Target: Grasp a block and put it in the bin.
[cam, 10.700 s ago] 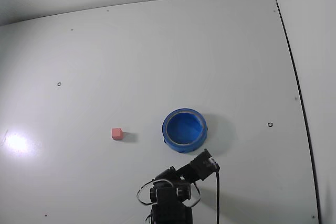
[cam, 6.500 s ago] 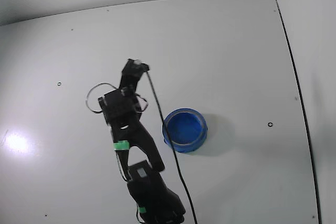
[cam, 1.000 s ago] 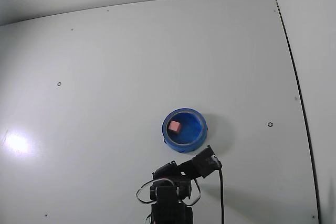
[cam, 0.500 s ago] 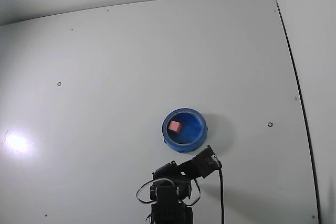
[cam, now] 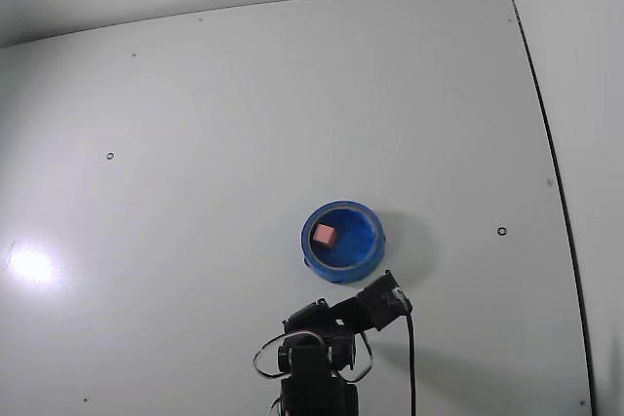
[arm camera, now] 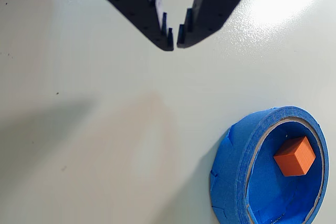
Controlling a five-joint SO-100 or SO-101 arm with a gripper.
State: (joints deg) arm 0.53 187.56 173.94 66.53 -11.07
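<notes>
The block [arm camera: 294, 156] is a small orange-red cube lying inside the bin [arm camera: 234, 153], a round blue bowl with a thick rim at the lower right of the wrist view. In the fixed view the block [cam: 324, 235] looks pinkish and sits left of centre inside the bin [cam: 370, 243]. My gripper [arm camera: 175, 43] enters the wrist view from the top, its black fingertips almost touching with nothing between them. It is above the bare table, apart from the bin. In the fixed view the arm [cam: 375, 301] is folded low, just below the bin.
The white table [cam: 244, 124] spreads wide around the bin, with a few small dark marks. A dark table edge [cam: 551, 172] runs down the right side. A black cable [cam: 409, 358] hangs by the arm's base.
</notes>
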